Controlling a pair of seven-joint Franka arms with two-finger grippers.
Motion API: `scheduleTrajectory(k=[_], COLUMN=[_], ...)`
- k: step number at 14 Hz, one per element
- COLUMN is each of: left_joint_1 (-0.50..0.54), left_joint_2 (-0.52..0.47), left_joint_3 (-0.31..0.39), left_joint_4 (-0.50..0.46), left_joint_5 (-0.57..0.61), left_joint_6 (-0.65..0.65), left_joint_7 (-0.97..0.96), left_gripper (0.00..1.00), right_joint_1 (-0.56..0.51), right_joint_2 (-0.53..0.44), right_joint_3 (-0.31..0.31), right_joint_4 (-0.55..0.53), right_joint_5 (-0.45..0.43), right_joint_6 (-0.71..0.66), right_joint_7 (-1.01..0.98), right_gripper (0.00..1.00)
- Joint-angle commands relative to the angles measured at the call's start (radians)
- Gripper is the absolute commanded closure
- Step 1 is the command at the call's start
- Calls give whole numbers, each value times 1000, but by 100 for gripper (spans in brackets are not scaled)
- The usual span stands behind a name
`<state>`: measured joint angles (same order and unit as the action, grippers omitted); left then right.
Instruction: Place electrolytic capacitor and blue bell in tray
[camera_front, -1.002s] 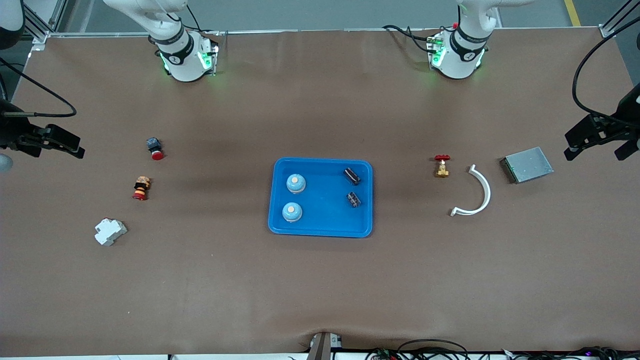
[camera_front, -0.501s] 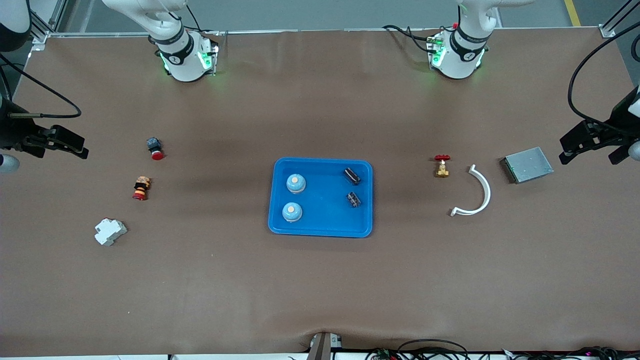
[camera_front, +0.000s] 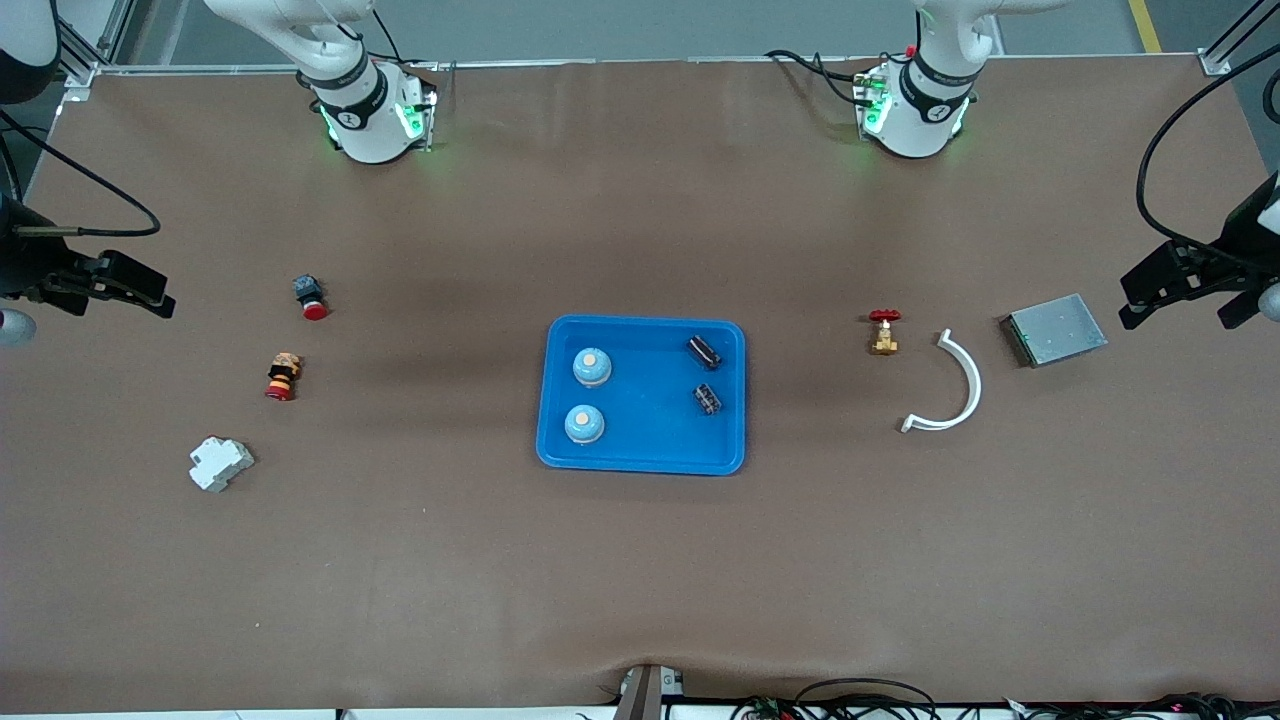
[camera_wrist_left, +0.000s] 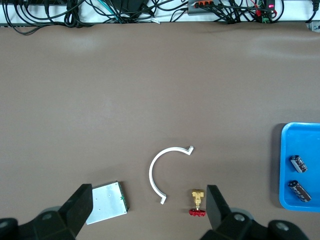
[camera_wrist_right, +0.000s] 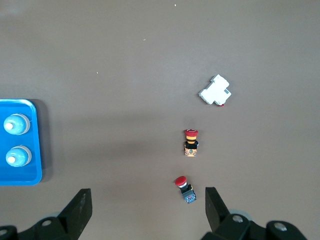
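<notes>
The bright blue tray (camera_front: 650, 440) lies mid-table. In it stand two blue bells (camera_front: 591, 367) (camera_front: 584, 424), and two dark electrolytic capacitors (camera_front: 704, 351) (camera_front: 708, 399) lie toward the left arm's end. My left gripper (camera_front: 1190, 285) hangs open and empty over the left arm's end of the table; in its wrist view the left gripper (camera_wrist_left: 148, 187) sees the tray (camera_wrist_left: 295, 137) and capacitors (camera_wrist_left: 298, 163). My right gripper (camera_front: 120, 285) hangs open and empty over the right arm's end; in its wrist view the right gripper (camera_wrist_right: 147, 190) sees the tray (camera_wrist_right: 34, 175) and bells (camera_wrist_right: 16, 124).
Toward the left arm's end lie a red-handled brass valve (camera_front: 883, 331), a white curved strip (camera_front: 955, 385) and a grey metal box (camera_front: 1055, 329). Toward the right arm's end lie a red push button (camera_front: 309, 297), a red and orange button (camera_front: 282, 377) and a white breaker (camera_front: 221, 464).
Both grippers have stayed at the table's ends, still open. Nothing on the table or in the tray has moved.
</notes>
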<state>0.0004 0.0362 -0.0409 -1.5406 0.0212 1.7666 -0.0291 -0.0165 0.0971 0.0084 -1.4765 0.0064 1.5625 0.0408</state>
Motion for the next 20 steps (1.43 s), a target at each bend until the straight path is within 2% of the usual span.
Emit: scheduleTrajectory(k=[1, 8, 20], left_joint_1=[1, 1, 1], left_joint_2=[2, -1, -1], left_joint_3=[1, 3, 1], left_joint_4=[16, 20, 20], left_joint_5=[-9, -15, -18], left_joint_6=[-7, -121, -128], left_joint_7=[-11, -41, -32], left_gripper=[0, 0, 0], right_joint_1=[10, 10, 10], right_joint_2=[-36, -36, -36], right_joint_3=[-10, -10, -10], right_joint_4=[-36, -36, -28], right_joint_5=[-8, -8, -5], right_joint_6=[13, 19, 24], right_joint_7=[-9, -9, -9], right_gripper=[0, 0, 0])
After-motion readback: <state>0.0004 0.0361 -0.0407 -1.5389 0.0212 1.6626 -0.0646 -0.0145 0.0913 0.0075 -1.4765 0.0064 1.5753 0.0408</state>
